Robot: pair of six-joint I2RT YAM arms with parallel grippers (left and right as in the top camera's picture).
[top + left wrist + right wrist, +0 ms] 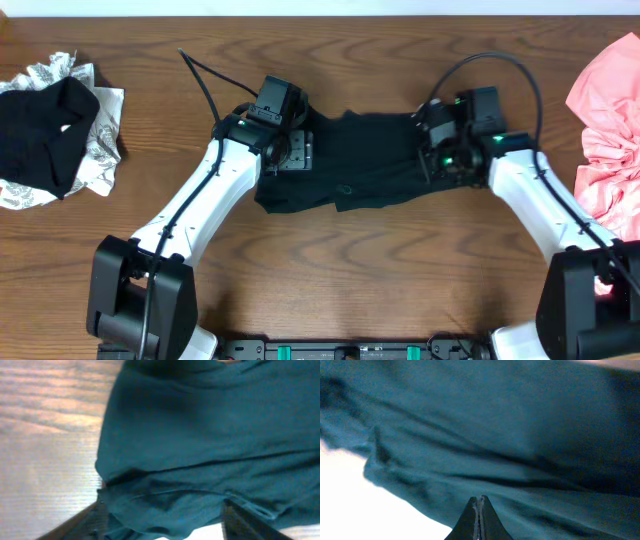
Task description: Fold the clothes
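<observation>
From overhead, we see the dark teal fabric garment (365,165) lying crumpled in the upper middle of the frame on the brown wooden table (330,290). It stretches between the left gripper (290,150) at its left end and the right gripper (437,150) at its right end. A heap of black and white patterned clothes (55,130) sits at the upper left and a crumpled pink cloth (610,110) at the right edge, both well apart from the work. We judge the step in hand to be taking hold of this first garment to spread it flat, and no neat fold shows yet. In the left wrist view, the garment fills most of the frame, with bare table on the left side. The left gripper (164,507) is spread wide, its dark fingers (85,522) low in the frame on either side of a bunched hem, gripping nothing. In the right wrist view, the right gripper (479,502) has its jaws pressed together at the bottom centre, tips above the rumpled cloth. We cannot tell whether a thin edge is caught between them. The next move, we judge, calls for the left jaws to close on that hem, then both arms to draw apart and pull the cloth taut.
</observation>
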